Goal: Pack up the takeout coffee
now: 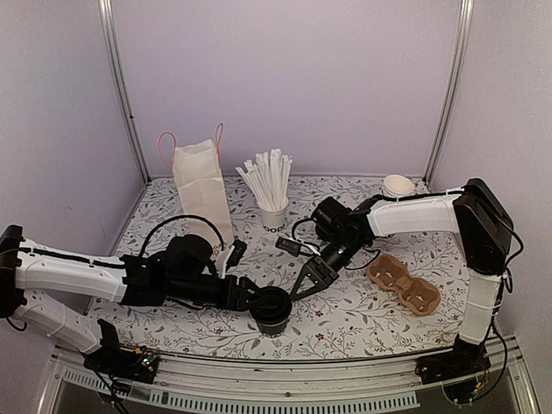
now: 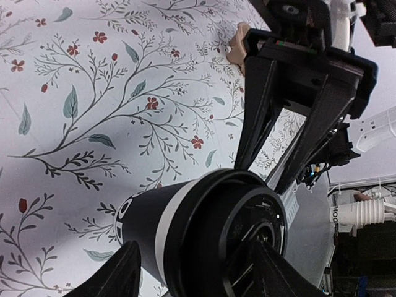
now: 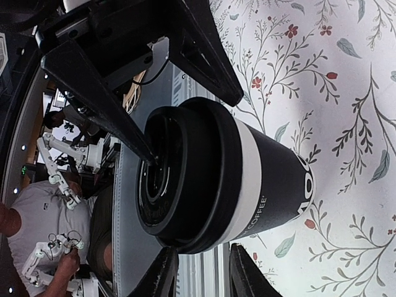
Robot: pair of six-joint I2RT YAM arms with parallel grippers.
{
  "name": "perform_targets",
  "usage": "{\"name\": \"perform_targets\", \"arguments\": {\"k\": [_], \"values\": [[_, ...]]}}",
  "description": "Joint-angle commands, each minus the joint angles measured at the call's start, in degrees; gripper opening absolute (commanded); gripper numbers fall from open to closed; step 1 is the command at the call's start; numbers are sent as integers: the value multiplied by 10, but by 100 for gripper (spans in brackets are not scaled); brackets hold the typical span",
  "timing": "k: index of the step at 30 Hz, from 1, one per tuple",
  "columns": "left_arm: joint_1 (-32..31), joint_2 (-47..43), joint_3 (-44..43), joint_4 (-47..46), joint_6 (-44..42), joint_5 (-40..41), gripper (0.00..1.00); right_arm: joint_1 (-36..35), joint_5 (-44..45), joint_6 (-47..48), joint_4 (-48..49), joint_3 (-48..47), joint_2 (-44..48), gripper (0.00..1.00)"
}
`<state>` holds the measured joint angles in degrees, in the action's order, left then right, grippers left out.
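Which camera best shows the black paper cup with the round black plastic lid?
The right wrist view: the black lidded paper cup fills it, showing lid, white band and lettering. The left wrist view crops it; the top view shows it small and dark.

A robotics lab cell: lilac wall panels (image 1: 285, 86) in silver metal posts (image 1: 121, 95) box in a floral-patterned counter (image 1: 362, 317) with 2 white-and-black robot arms (image 1: 414, 216), and a person in a grey T-shirt (image 3: 34, 216) is beside small white jointed rigs (image 3: 59, 170).

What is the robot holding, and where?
Left pincer straddles the coffee cup near its lid; a firm grip cannot be told. Right pincer holds nothing.
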<state>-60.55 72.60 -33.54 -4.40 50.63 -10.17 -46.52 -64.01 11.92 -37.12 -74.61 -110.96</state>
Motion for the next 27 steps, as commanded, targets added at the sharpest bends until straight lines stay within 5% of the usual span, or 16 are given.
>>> {"name": "perform_targets", "arguments": {"k": [1, 17, 27], "values": [[3, 17, 12, -27, -3, -16, 63, -6, -3, -4, -8, -15, -14, 31], [5, 55, 49, -66, 9, -33, 59, -8, -30, -19, -12, -33, -59, 34], [46, 82, 161, -270, 95, -118, 55, -4, 52, -56, -15, -42, -128, 21]]}}
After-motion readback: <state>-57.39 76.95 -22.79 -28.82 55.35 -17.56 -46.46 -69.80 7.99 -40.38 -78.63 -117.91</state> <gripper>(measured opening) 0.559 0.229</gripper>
